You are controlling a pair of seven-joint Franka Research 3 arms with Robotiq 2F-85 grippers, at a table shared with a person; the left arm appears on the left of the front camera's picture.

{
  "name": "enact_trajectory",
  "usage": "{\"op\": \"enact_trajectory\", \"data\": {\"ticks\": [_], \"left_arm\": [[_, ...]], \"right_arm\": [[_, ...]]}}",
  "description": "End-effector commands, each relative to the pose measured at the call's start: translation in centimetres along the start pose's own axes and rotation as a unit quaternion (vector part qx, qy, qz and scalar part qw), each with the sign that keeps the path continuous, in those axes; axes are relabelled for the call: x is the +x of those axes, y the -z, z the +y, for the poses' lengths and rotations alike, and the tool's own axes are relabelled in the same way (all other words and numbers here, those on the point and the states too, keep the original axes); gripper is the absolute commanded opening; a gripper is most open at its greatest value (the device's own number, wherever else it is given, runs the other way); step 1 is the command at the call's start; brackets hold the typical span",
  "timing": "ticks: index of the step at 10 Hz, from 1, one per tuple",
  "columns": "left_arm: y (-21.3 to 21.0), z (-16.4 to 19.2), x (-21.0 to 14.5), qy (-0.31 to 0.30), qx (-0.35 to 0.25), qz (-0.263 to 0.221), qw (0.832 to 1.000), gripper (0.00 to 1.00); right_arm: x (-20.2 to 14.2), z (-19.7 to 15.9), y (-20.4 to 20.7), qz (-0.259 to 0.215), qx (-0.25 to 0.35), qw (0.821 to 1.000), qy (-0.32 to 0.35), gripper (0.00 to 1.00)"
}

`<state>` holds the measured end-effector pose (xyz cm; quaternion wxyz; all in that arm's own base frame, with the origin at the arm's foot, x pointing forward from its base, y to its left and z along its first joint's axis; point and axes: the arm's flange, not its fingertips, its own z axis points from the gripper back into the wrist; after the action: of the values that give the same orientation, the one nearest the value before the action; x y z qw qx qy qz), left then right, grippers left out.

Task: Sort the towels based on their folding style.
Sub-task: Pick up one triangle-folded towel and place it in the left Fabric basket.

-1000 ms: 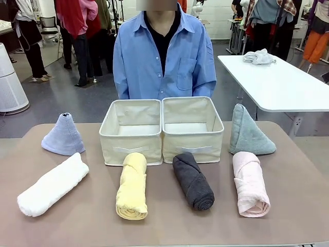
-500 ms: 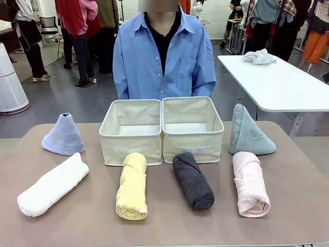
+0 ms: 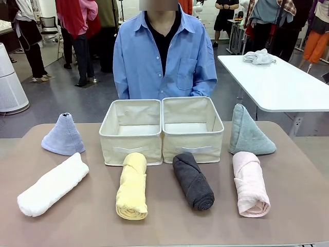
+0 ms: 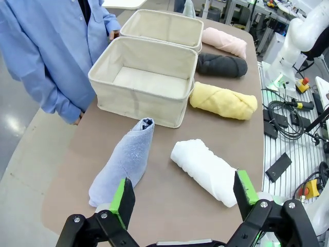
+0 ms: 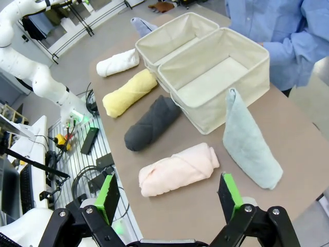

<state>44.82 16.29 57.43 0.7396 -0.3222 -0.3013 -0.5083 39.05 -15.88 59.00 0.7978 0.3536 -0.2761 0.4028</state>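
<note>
Brown table (image 3: 293, 206), beige boxes (image 3: 128, 149), towels (image 3: 131, 188) outside them, left hand (image 4: 184, 194), right hand (image 5: 168, 194) wide open, empty

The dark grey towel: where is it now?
In the front view the dark grey towel lies right of centre, in front of the right box, between the yellow roll and the pink roll.

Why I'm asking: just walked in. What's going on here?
No towel is being handled yet. The white roll, yellow roll, dark grey roll, pink roll, lavender-blue cone and grey-green cone all sit on the table outside the two beige boxes. The left gripper and right gripper hover open; the person stands behind the boxes.
</note>
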Motion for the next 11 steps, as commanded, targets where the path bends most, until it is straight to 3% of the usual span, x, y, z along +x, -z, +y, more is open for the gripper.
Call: {"op": "enact_trajectory", "data": {"ticks": [1, 11], "left_arm": [[-0.02, -0.05, 0.08, -0.01, 0.006, 0.012, 1.0, 1.0], [-0.02, -0.05, 0.08, -0.01, 0.006, 0.012, 1.0, 1.0]], "right_arm": [[-0.37, 0.21, 0.25, 0.001, 0.005, 1.0, -0.009, 1.0], [-0.37, 0.21, 0.25, 0.001, 0.005, 1.0, -0.009, 1.0]]}}
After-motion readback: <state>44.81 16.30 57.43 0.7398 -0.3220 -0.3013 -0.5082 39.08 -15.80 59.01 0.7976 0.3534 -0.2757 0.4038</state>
